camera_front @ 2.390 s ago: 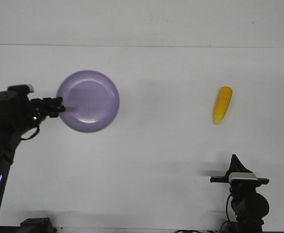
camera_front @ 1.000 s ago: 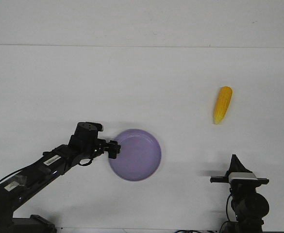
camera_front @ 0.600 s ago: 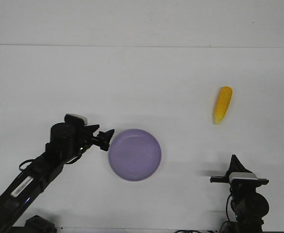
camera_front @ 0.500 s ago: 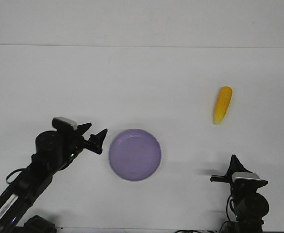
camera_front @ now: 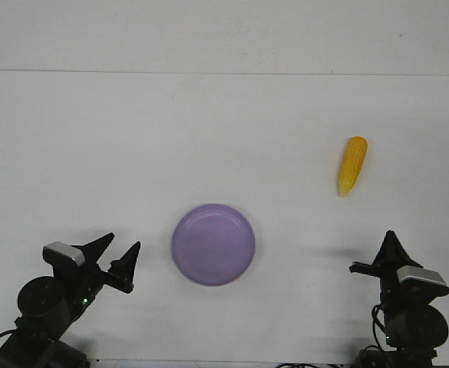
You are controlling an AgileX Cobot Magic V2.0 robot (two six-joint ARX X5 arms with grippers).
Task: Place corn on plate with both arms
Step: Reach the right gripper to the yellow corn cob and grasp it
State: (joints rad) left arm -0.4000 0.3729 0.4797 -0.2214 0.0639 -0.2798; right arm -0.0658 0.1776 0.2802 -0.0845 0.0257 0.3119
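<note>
Left claw [camera_front: 117, 257] wide and empty beside plate [camera_front: 212, 244]; right claw [camera_front: 389, 247] shut and empty.

The corn [camera_front: 352, 165] at the frame's right is yellow-orange with bumpy kernels. The plate [camera_front: 212, 244] at lower centre is plain lavender-purple. The surface [camera_front: 209, 138] is white.
</note>
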